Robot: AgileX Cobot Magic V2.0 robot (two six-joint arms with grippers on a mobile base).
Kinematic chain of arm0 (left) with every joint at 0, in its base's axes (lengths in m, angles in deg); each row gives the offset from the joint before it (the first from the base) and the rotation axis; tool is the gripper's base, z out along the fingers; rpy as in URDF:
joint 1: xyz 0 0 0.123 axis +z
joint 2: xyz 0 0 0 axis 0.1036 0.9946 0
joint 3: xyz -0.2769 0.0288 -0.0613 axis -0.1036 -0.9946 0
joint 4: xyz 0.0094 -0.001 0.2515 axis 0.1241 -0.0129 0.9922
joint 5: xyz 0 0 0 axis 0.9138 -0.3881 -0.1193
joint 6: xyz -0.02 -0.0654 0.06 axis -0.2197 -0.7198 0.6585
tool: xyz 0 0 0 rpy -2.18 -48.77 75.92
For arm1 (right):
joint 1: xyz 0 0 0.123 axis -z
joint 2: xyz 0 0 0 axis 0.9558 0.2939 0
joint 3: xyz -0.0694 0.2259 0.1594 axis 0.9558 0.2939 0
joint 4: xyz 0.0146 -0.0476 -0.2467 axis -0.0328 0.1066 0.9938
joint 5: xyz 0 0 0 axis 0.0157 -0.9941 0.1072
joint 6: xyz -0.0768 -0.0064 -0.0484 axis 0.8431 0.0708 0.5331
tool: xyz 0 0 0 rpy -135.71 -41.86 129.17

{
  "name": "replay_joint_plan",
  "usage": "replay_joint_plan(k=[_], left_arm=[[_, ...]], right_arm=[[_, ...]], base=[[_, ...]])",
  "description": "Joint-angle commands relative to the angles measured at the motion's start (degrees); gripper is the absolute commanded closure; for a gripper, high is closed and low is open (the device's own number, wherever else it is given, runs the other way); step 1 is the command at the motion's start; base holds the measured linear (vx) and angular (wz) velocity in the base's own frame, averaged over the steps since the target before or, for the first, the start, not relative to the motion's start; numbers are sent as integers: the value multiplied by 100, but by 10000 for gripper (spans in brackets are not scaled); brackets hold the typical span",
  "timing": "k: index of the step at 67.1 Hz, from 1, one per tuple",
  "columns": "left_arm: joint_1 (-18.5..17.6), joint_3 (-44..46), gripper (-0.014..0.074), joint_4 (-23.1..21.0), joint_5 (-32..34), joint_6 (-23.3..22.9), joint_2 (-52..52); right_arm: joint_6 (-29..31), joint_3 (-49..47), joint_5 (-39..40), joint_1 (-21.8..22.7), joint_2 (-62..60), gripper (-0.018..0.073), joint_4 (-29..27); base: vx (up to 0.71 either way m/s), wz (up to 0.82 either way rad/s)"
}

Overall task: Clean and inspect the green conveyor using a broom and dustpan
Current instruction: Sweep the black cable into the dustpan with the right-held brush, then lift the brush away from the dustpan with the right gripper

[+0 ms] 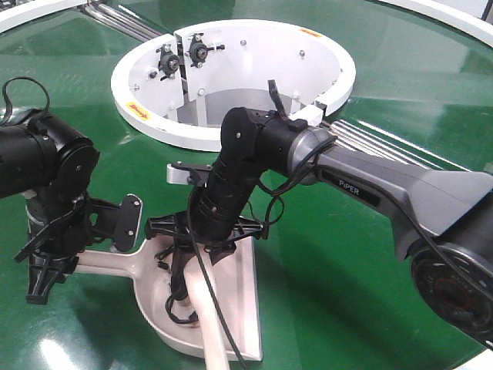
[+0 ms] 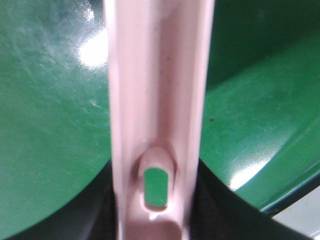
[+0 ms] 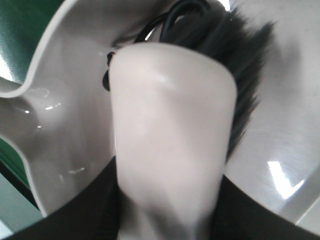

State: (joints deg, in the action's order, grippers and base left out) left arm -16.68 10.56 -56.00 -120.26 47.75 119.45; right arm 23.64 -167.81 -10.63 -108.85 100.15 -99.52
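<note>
Left jaws clamp the dustpan (image 1: 245, 308) handle; right jaws clamp the broom (image 3: 170, 130). Only the right wrist view shows bristles inside the pan, which rests on the conveyor (image 1: 347, 270).

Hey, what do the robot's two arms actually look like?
Both are mostly black with rounded joints. The right arm has a grey link lettered PIPER in white, and black cables loop by its wrist. The left arm carries a black cable loop too.
</note>
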Motion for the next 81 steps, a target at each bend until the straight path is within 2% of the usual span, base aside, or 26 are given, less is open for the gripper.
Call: replay_joint_plan(k=[1, 11, 22, 33, 44, 62, 72, 81], left_arm=[[-61, 155, 619, -110, -156, 59, -208], [-61, 155, 619, -110, -156, 59, -208], [-61, 155, 619, -110, -156, 59, -208], [-61, 155, 619, -110, -156, 59, -208], [-61, 155, 619, -110, -156, 59, -208], [-61, 155, 619, -110, -156, 59, -208], [-61, 155, 619, -110, -156, 59, -208], [-61, 155, 619, -110, -156, 59, -208]], right_arm=[[3, -173, -347, 9, -554, 562, -269], [3, -51, -347, 40, -921, 562, -71], [185, 560, -347, 311, -1441, 562, -11], [834, 1379, -347, 826, -1954, 562, -259], [1344, 2070, -347, 1522, -2333, 562, -405], [1649, 2926, -347, 2575, -2519, 562, -596], [2302, 2987, -347, 2931, -2382, 562, -519], [2807, 2987, -347, 3040, -2222, 562, -676]], base=[[0, 0], [0, 0], [0, 0], [0, 0], [0, 0], [0, 0], [0, 0], [0, 0]])
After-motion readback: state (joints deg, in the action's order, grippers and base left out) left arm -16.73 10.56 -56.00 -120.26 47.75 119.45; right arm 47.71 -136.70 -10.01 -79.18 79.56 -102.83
